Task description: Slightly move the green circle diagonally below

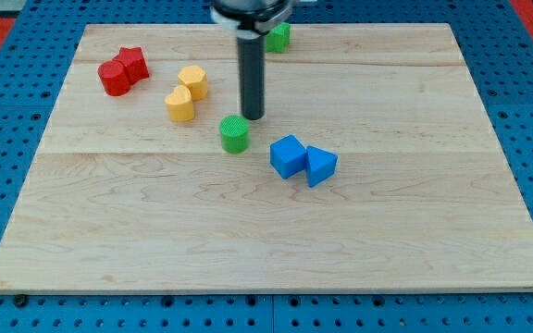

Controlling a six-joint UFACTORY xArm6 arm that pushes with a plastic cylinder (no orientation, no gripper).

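Observation:
The green circle point(234, 133) is a short green cylinder standing near the middle of the wooden board point(266, 231). My tip point(252, 117) rests on the board just above and to the right of the green circle, very close to it; I cannot tell whether they touch. The dark rod rises straight up from the tip to the view's top.
Two red blocks point(122, 71) sit together at the upper left. Two yellow blocks point(186, 92) lie left of the tip. A blue cube point(288, 155) and a blue triangle block point(320, 166) lie right of the green circle. Another green block point(278, 37) sits at the top edge.

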